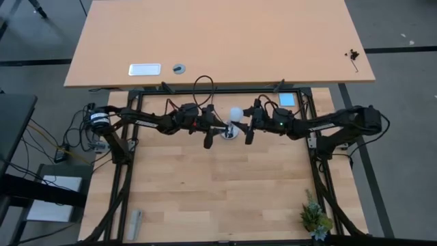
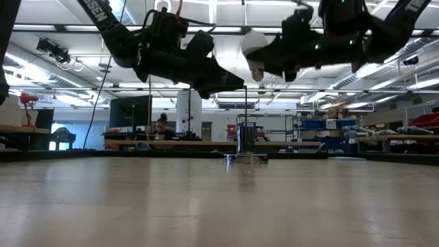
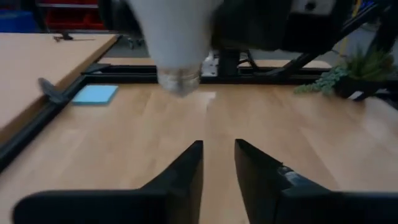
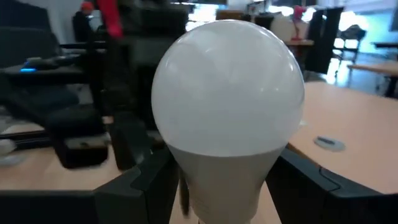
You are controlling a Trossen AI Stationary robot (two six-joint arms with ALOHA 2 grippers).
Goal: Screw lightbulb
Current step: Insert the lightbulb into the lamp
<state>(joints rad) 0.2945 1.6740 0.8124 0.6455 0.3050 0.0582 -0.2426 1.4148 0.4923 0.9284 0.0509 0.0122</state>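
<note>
Now, with your right gripper [image 4: 217, 180] clamping the lightbulb [image 4: 228, 93] and the left gripper [image 3: 217, 168] slightly parted, centre the threads above the socket base [image 2: 245, 159].

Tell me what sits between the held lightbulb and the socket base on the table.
Nothing. In the low view the lightbulb, in the right end effector, hangs over the socket base with only open air between.

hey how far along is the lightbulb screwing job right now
Done: the lightbulb is off the table, gripped at its neck by the right gripper, high in the low view. In hand: it hangs screw base down near the socket base, though whether it is lined up above it is unclear. The left gripper holds nothing, fingers slightly apart. Left: lowering the bulb into the socket and screwing it in.
</note>
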